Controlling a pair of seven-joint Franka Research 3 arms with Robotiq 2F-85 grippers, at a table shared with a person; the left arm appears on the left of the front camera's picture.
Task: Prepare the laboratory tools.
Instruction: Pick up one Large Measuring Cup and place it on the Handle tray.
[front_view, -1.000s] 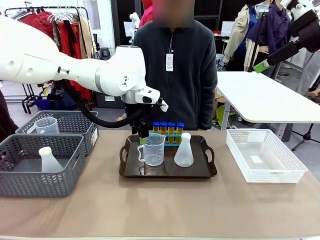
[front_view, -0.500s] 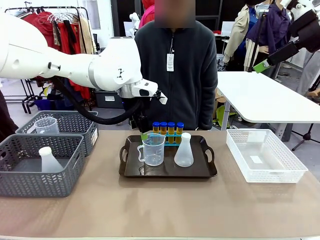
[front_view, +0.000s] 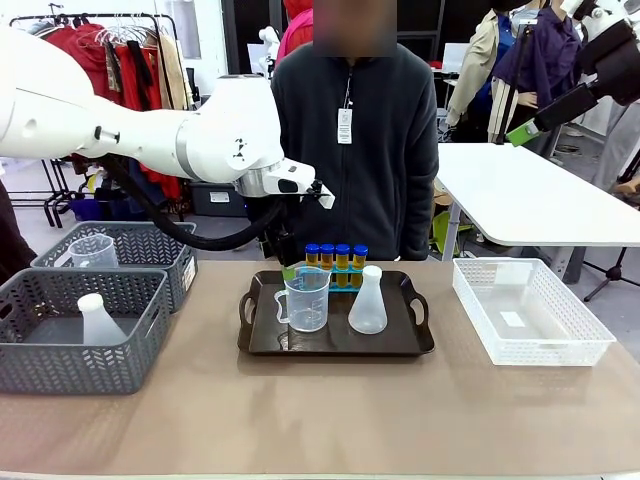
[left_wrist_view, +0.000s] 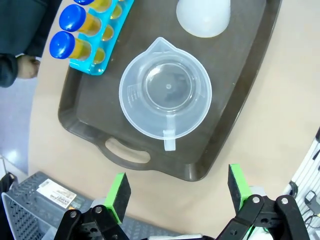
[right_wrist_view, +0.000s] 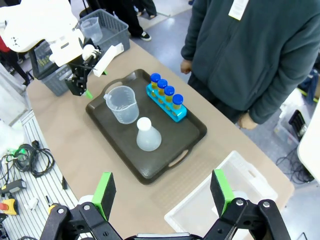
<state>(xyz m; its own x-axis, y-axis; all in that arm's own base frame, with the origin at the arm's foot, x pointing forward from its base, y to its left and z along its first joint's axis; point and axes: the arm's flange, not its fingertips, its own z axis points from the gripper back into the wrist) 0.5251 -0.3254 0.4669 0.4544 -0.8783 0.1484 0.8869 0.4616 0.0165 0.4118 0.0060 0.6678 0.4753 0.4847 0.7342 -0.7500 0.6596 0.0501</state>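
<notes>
The brown table (front_view: 330, 420) carries, from the robot's left to right, two grey baskets (front_view: 80, 330), a dark handled tray (front_view: 336, 345) and a white mesh basket (front_view: 530, 310); wide bare tabletop lies in front of the tray and between it and each basket. The person (front_view: 345, 140) stands at the far edge, just behind the tray. The left arm has hardly moved in the last half second, after lifting up and back from the tray before that. The left gripper (left_wrist_view: 175, 192) hangs above the tray's left handle end, its green-padded fingers spread with nothing between them. The right gripper (right_wrist_view: 161, 192), high over the table, also has its fingers spread and empty. On the tray the measuring beaker (front_view: 304, 299) stands left of the conical flask (front_view: 367, 301), apart from it. The four blue-capped tubes (front_view: 334, 262) stand in a blue rack (left_wrist_view: 102, 42) at the tray's far edge.
</notes>
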